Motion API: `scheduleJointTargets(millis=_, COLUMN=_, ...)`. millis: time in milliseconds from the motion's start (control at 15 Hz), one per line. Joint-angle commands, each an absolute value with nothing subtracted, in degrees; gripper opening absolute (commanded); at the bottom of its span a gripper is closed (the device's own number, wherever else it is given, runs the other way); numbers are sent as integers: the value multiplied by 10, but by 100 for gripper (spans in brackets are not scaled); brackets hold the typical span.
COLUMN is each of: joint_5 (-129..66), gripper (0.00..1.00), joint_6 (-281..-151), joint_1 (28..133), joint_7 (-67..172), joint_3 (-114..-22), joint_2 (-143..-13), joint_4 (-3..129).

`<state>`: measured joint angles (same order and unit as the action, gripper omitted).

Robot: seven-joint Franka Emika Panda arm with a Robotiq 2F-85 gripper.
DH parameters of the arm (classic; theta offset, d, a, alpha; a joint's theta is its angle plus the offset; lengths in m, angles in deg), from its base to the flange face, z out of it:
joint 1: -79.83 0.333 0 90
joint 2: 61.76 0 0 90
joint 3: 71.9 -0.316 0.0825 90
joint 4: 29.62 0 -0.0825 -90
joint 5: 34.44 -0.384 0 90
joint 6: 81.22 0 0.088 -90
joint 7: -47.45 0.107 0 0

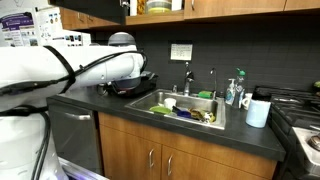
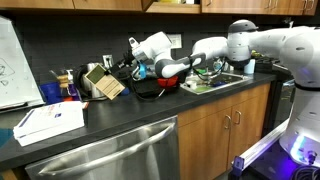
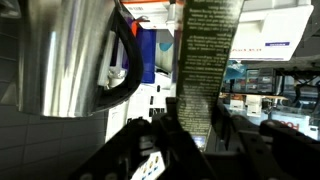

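1. Far left in an exterior view: whiteboard (image 2: 10, 65) against the wall, white box (image 2: 50, 122) flat on the counter (image 2: 125, 118), blue cup (image 2: 50, 92) just behind the box.
2. Next along: packet (image 2: 103, 82), tilted, held in the gripper above the same counter.
3. Just right of the packet: gripper (image 2: 138, 68), low over the back of the counter and beside a black pan (image 2: 150, 90); too small here to read the jaws.
4. In the wrist view: gripper (image 3: 180, 125) pressed together on the lower end of a dark packet (image 3: 205, 60), which rises upright from between the fingers (image 3: 150, 140), small print down its face.
5. Left of the packet there: steel kettle (image 3: 70, 60) with a black handle, close by; touching or not, cannot tell.
6. Right of the pan in both exterior views: sink (image 1: 158, 100), dishes inside.
7. Past the sink: bottle (image 1: 235, 92), then a pale container (image 1: 258, 110), both near the counter's end.
8. Far right: stove (image 1: 300, 120).
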<state>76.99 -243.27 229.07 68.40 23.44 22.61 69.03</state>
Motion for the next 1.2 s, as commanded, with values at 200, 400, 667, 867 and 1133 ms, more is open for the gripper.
scheduleJointTargets(millis=200, joint_5=839, gripper=12, joint_6=-2415, joint_1=2293, joint_7=765, joint_3=245, joint_2=226, joint_4=717)
scheduleJointTargets(millis=400, joint_5=849, gripper=12, joint_6=-2409, joint_1=2293, joint_7=773, joint_3=250, joint_2=226, joint_4=723)
scheduleJointTargets(millis=667, joint_5=847, gripper=12, joint_6=-2399, joint_1=2293, joint_7=773, joint_3=252, joint_2=226, joint_4=729)
scheduleJointTargets(millis=867, joint_5=842, gripper=12, joint_6=-2391, joint_1=2293, joint_7=769, joint_3=252, joint_2=226, joint_4=728)
scheduleJointTargets(millis=1133, joint_5=839, gripper=12, joint_6=-2385, joint_1=2293, joint_7=765, joint_3=253, joint_2=226, joint_4=723)
